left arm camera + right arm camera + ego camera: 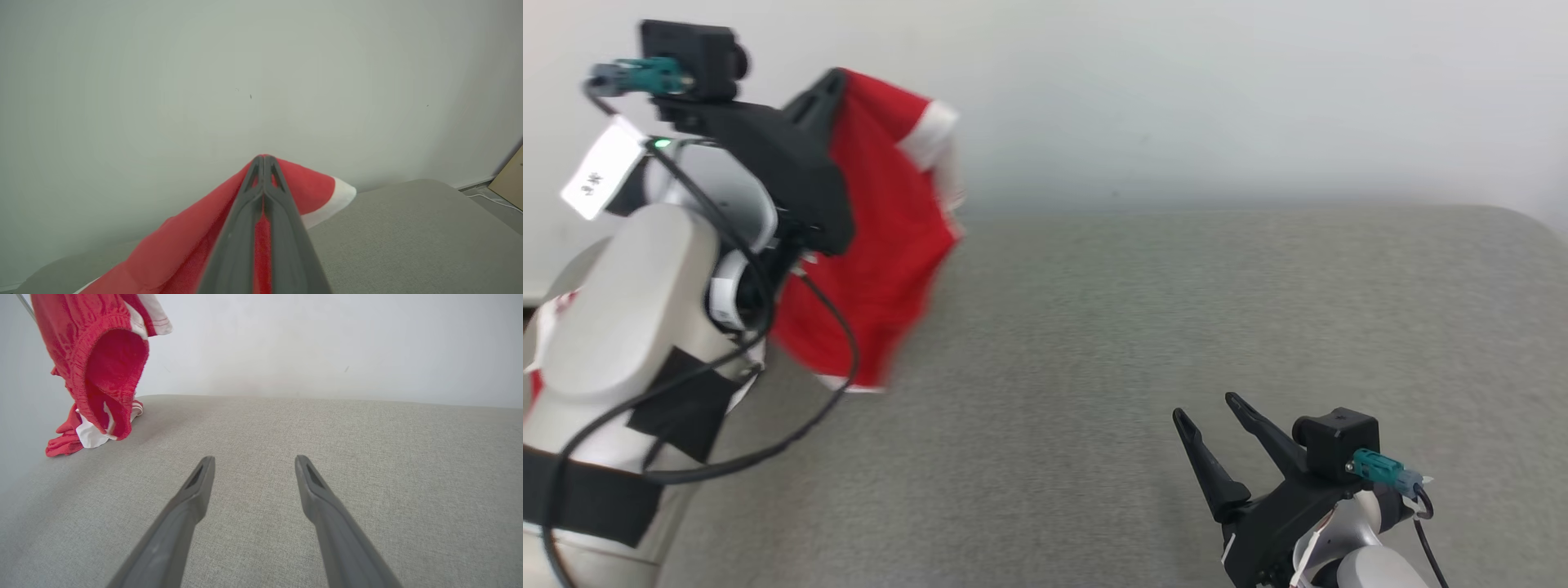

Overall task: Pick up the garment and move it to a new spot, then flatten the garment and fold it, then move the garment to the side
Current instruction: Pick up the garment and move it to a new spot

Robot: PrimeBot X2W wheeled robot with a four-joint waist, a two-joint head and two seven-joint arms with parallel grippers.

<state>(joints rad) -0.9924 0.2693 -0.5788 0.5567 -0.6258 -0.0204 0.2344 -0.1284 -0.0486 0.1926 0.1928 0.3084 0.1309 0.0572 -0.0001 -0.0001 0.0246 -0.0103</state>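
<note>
The garment is red with white trim and hangs in the air at the upper left of the head view, blurred. My left gripper is shut on its top edge, raised high above the grey padded surface. In the left wrist view the two fingers press together with the red cloth draped on both sides of the gripper. The right wrist view shows the garment dangling at the far left, its lower end clear of the surface. My right gripper stands open and empty at the lower right, some way above the surface.
A pale wall runs along the far edge of the grey surface. A brown board and a white cable lie on the floor beyond the surface's right end in the left wrist view.
</note>
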